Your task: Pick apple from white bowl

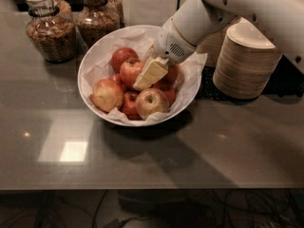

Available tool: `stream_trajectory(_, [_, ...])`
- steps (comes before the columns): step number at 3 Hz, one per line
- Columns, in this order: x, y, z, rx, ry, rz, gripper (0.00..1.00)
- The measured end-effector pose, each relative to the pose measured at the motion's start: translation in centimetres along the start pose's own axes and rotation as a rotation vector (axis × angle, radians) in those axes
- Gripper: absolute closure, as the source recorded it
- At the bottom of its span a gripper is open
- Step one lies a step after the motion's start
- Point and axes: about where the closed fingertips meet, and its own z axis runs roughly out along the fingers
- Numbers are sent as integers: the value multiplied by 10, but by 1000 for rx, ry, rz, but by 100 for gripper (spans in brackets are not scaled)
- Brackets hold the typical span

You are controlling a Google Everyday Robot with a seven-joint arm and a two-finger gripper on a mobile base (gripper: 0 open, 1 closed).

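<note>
The white bowl point(190, 96) stands mid-table, lined with crumpled white paper and holding several apples. My gripper point(144, 81) reaches down into it from the upper right, on the white arm. Its cream-coloured tip lies over the middle of the pile, against a round red-orange apple point(129, 71). Another red apple point(122, 56) lies behind that one. A paler yellow-green apple with a stem dimple point(151, 102) lies in front, and a pale blushed apple point(107, 95) sits at the left. Whether the gripper holds an apple does not show.
Two glass jars of brown contents point(49, 30) point(98, 18) stand behind the bowl at the left. A stack of tan disposable bowls point(244, 63) stands close to the right of the white bowl. The table's front edge point(142, 188) runs across below.
</note>
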Motion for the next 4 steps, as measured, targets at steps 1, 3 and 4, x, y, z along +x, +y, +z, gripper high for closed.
stream_trajectory(1, [-2, 0, -1, 0, 0, 0, 100])
stream_trajectory(3, [-17, 4, -39, 19, -129, -33, 100])
stream_trajectory(4, [-30, 11, -73, 46, -231, -62, 100])
